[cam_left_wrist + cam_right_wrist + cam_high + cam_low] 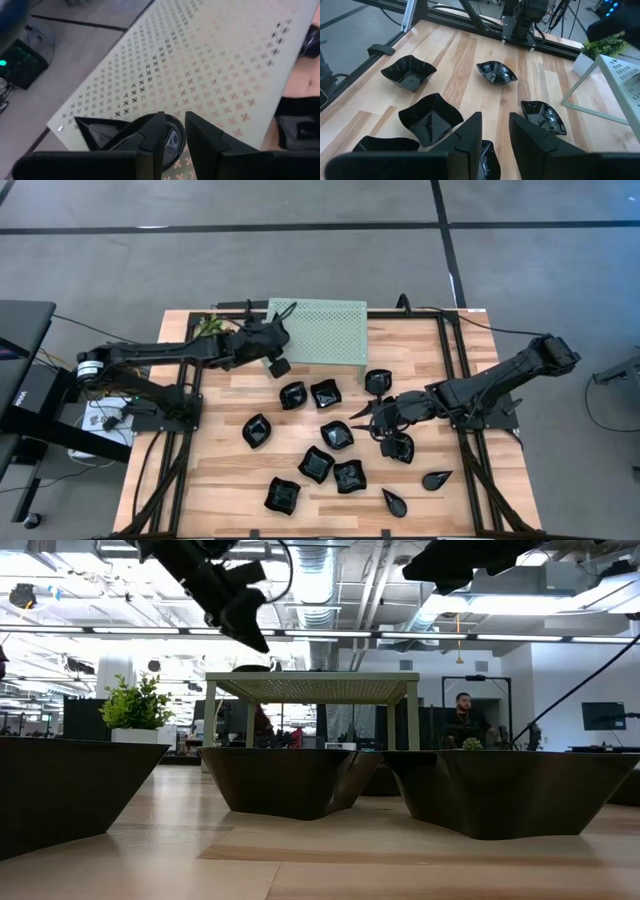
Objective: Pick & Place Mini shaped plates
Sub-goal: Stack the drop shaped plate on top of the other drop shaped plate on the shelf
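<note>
Several black mini plates of differing shapes (337,435) lie bottom-down on the wooden table. A green perforated rack (322,328) stands at the far side. My left gripper (276,352) is at the rack's left near corner, above its top (210,65), part open over a teardrop-shaped plate (107,132). My right gripper (372,414) hovers raised over the plates right of centre with its fingers a little apart, touching nothing. Several plates show on the table below them. By the rounded end of the teardrop plate are my left gripper's two parted fingers, which come from above and slant toward the rack. The plate's pointed end (80,121) sticks out sideways. Whether the plate rests on the rack top, I cannot tell.
A small potted plant (212,323) stands left of the rack, close to the left arm. Black frame rails (455,370) run along the table's sides. Bare wood lies at the near left (215,470) and under the rack (310,790). A person sits in the room beyond (462,720).
</note>
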Tool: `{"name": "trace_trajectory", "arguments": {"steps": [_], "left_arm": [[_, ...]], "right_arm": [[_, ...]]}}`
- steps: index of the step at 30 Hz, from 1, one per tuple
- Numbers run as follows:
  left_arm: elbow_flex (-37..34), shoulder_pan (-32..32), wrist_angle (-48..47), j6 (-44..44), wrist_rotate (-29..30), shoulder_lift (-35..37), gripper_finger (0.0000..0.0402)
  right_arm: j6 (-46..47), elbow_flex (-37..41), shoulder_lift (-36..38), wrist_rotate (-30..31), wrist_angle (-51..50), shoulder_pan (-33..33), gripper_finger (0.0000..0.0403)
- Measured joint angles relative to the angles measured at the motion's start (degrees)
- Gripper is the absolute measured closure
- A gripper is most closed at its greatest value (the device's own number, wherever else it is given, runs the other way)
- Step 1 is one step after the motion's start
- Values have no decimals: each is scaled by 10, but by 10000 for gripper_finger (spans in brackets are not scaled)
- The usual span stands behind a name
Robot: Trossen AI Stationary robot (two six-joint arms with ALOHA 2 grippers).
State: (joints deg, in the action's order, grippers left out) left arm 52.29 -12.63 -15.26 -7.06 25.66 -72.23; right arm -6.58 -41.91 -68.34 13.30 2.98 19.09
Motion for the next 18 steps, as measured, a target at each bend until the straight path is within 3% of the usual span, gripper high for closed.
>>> {"name": "trace_trajectory", "arguments": {"steps": [5,14,18], "left_arm": [[0,0,-1,17,-9,12,325],[0,0,-1,18,-17,-36,325],[0,0,3,18,17,-35,325]], "right_arm": [[0,0,0,0,0,0,310],[0,0,0,0,0,0,310],[0,0,0,0,0,0,310]]}}
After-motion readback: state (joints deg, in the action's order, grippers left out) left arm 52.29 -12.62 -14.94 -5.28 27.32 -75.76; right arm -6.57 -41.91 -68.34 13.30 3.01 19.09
